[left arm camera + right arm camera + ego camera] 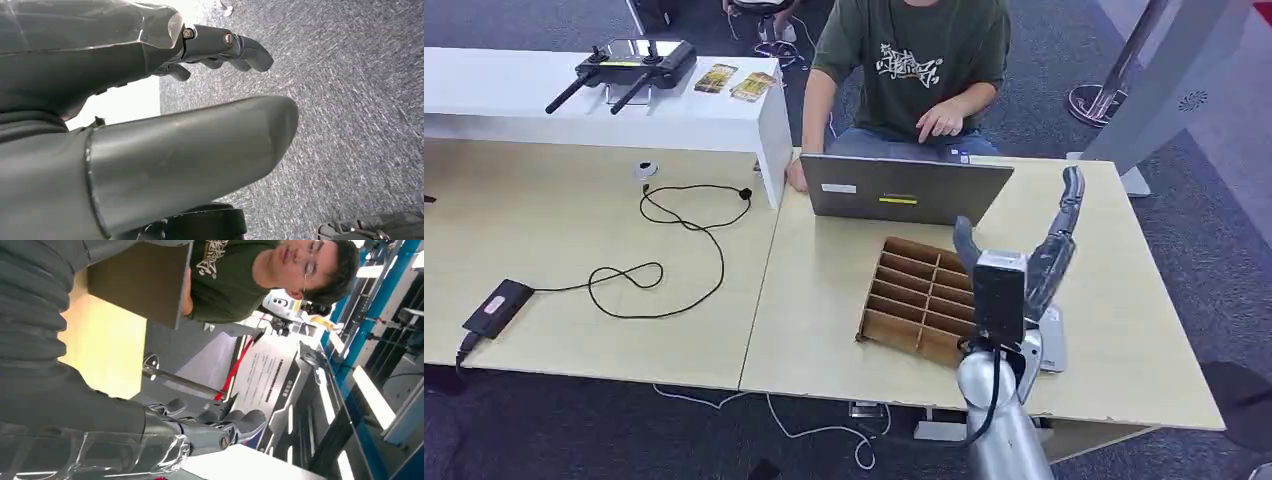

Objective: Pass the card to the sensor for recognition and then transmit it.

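Head view, right table. Right hand (1036,262) was raised above the table at about 4 o'clock in the frame. Its fingers (1069,205) were stretched out and apart from the thumb, with nothing in it. The right wrist view agreed: the right hand (75,405) had bare, loosely bent fingertips (247,421) with no object between them.

The left hand (100,60) was seen from its wrist camera, hanging over grey carpet (350,100). The thumb (200,150) was held away from the slightly bent fingers (240,47), and the hand held nothing.

Card: two yellowish card-like items (734,81) lay side by side on the white shelf (724,120) at 11 o'clock in the frame, well apart from both hands. I could not tell whether either is the task card. A black two-antenna controller (629,65) lay at 9 o'clock from them on the same shelf.

Probable sensor: a flat black device (494,305) with a pinkish label lay on the left table at 8 o'clock in the frame. It was joined to a looped black cable (674,225).

A wooden divided tray (914,295) lay just at 9 o'clock from the right hand. A grey laptop (904,190) stood at 12 o'clock from the tray, lid towards the camera. A person in a dark green T-shirt (914,60) sat behind the laptop with one hand at its keyboard. A flat grey object (1054,345) lay under the right wrist and could not be identified.
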